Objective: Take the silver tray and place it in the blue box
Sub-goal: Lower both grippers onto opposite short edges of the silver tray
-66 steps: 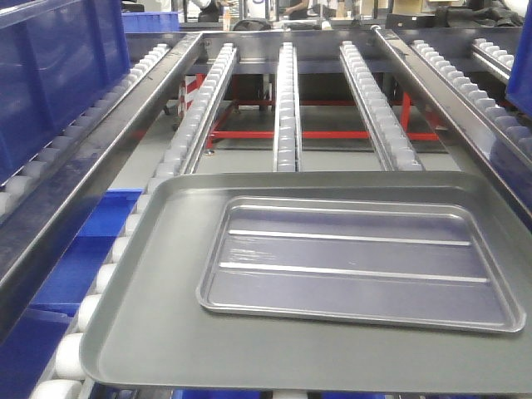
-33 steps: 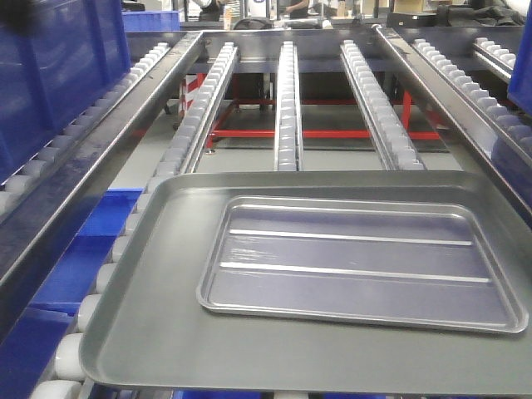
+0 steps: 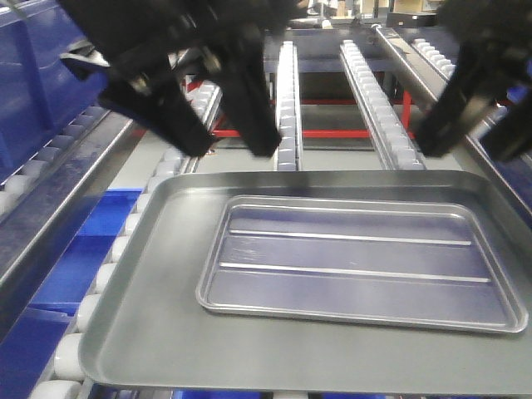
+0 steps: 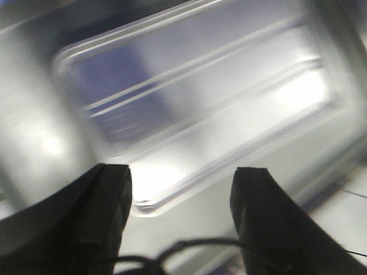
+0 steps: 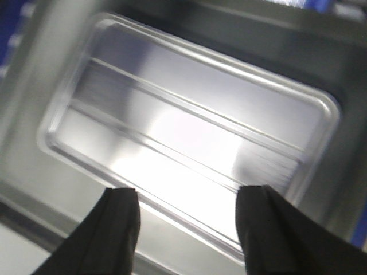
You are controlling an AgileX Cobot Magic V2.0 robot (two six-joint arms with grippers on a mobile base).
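The silver tray (image 3: 357, 262), shiny with two long ridges, lies flat inside a larger dull grey tray (image 3: 158, 324) on the roller conveyor. My left gripper (image 3: 226, 143) hangs open above the grey tray's far left edge, apart from both trays. My right gripper (image 3: 470, 140) hangs open above its far right edge. The left wrist view shows the silver tray (image 4: 200, 97) blurred beyond the open left gripper (image 4: 182, 177). In the right wrist view, the silver tray (image 5: 189, 120) lies below the open right gripper (image 5: 189, 197). A blue box (image 3: 37, 83) with ribbed sides stands at the upper left.
Roller rails (image 3: 287, 100) run away from the trays toward the far end. A side roller track (image 3: 50, 166) borders the left. Lower blue bins (image 3: 83, 249) sit beneath the left edge. A metal rail (image 3: 416, 75) runs along the right.
Both arms have come into the front view over the far edge of the trays; earlier neither was visible. The trays have not moved.
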